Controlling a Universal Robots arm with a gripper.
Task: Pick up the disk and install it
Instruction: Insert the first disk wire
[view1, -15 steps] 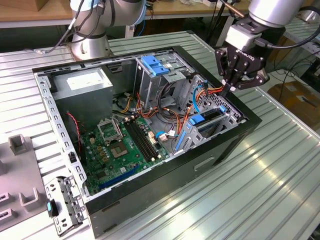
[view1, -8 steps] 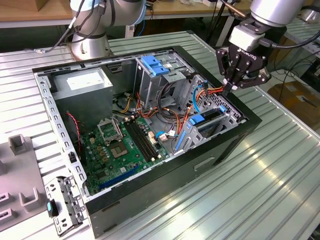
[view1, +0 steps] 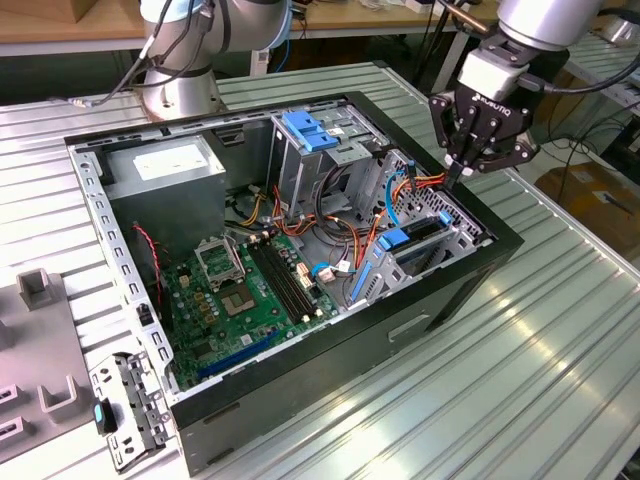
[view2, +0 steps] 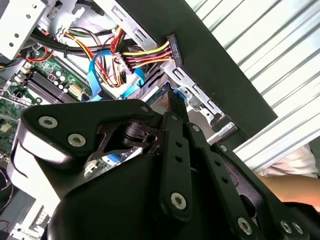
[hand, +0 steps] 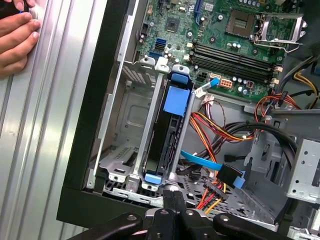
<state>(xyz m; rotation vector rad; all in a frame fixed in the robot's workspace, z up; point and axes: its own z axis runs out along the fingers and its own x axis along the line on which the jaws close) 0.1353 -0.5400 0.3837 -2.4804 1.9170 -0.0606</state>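
Observation:
The disk (view1: 418, 237) sits on edge in the drive bay at the near right corner of the open computer case (view1: 400, 320), with blue rails and a blue tab on top. In the first wrist view the disk (hand: 169, 131) lies in its metal slot, blue label uppermost. My gripper (view1: 456, 180) hangs just above the case's right wall, a little beyond the disk, shut with nothing in it. Its fingertips (hand: 167, 196) are pressed together, apart from the disk's end. The second wrist view has the gripper (view2: 174, 102) over the bay beside the power cables.
A grey power-supply box (view1: 165, 170) and a metal cage with a blue top (view1: 310, 135) fill the back of the case; the motherboard (view1: 250, 290) lies in the middle. Coloured cables (view1: 400, 185) run beside the bay. A hand (hand: 15, 35) rests on the ribbed table. A loose bracket (view1: 125, 405) lies outside.

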